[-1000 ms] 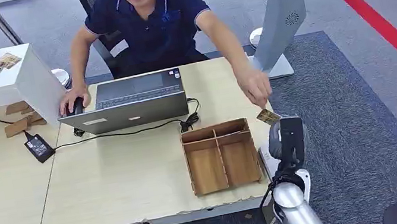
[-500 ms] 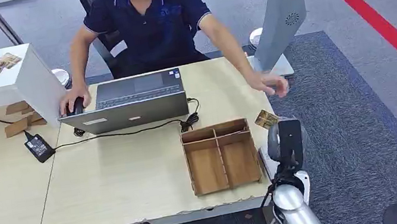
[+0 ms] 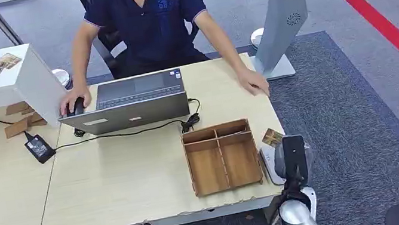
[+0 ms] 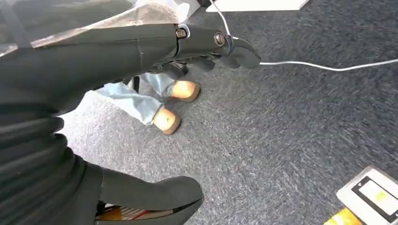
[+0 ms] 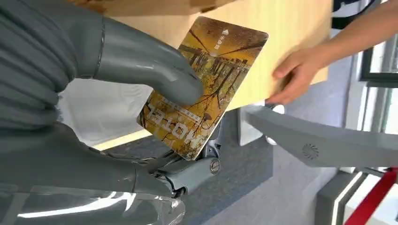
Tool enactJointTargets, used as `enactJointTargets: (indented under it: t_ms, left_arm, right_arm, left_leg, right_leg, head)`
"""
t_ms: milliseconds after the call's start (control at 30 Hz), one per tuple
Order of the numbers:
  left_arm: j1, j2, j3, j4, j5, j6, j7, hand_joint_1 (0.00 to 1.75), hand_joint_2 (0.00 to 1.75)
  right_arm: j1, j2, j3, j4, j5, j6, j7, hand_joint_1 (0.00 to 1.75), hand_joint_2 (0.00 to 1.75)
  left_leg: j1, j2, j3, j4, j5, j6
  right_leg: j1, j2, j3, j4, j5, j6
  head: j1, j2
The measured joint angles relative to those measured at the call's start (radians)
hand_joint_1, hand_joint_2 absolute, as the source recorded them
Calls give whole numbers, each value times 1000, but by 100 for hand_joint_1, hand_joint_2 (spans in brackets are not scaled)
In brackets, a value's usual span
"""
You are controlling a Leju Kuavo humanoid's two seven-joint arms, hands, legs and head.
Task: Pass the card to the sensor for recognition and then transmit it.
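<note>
the yellow card is pinched between the thumb and fingers of the right hand, just beside the wooden tray at the table edge. nothing is held by the left hand, fingers loosely apart above the carpet.

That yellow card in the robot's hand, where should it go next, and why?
Probably down a little onto the white sensor pad at the table's edge. The right hand pinches the card between thumb and fingers, the card sits just above and beside that pad, and the person's hand is well back.
</note>
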Motion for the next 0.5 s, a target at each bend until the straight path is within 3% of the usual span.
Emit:
enactJointTargets:
  t_ms: [500]
  left_arm:
    - [0, 5, 0, 0, 20, 3, 16, 0, 175]
  right_arm:
    - [49, -17, -29, 68, 28, 0, 10, 175, 175]
  left_leg:
    - [0, 0, 0, 0, 0, 0]
  right_leg:
    - [0, 0, 0, 0, 0, 0]
  head:
    - [0, 0]
